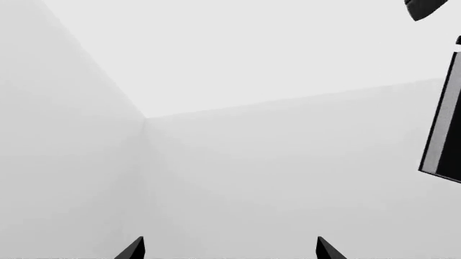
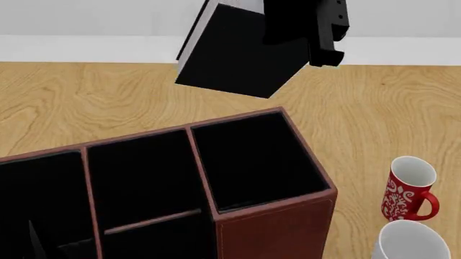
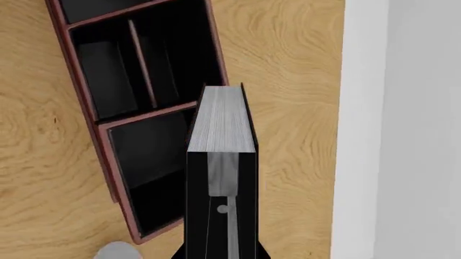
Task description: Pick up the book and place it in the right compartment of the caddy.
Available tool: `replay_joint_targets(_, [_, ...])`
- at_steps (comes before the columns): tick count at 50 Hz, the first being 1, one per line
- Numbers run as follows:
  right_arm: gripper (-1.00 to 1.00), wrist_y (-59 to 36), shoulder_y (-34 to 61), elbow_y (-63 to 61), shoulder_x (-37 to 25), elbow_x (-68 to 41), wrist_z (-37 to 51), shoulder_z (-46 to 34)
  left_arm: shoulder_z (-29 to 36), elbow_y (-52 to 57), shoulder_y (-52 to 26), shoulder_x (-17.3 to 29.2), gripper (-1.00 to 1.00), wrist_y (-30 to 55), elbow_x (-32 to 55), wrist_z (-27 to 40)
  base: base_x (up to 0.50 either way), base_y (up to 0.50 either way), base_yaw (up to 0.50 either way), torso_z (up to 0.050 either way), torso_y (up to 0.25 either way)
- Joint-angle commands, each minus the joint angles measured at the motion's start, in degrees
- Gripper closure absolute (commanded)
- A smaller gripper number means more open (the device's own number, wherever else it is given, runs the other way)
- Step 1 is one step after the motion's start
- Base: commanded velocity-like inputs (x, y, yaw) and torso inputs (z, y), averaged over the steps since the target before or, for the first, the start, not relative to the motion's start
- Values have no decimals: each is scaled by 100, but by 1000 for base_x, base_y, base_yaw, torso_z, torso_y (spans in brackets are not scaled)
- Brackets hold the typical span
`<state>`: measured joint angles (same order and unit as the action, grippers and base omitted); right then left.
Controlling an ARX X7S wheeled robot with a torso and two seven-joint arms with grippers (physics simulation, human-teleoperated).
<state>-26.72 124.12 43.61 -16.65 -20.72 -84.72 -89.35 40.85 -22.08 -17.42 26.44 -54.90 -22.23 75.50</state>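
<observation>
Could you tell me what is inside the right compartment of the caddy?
The right compartment shows only black lining, nothing in it. Its floor near the front wall is hidden. The book, held by the right gripper, hangs above the caddy's far edge.

Head view: looks down, close over the caddy (image 2: 273, 226). Right wrist view: looks down along the held book (image 3: 222, 121) onto that caddy. Left wrist view: faces blank walls, book at edge.

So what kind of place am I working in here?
Probably a desk or office tabletop, in simulation: a wood-grain table carries a leather-look caddy, two mugs stand beside it, one red-patterned, and plain white walls stand behind.
</observation>
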Motion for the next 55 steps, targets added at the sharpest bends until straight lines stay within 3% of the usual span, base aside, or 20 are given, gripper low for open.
replay_joint_targets(1, [100, 267, -328, -48, -37, 225, 175, -185, 30, 11, -4, 10, -100, 30, 47, -13, 0, 0, 0, 0, 0])
replay_joint_targets(55, [100, 103, -1338, -371, -176, 214, 840, -442, 67, 76, 13, 33, -100, 177, 122, 3, 0, 0, 0, 0, 1])
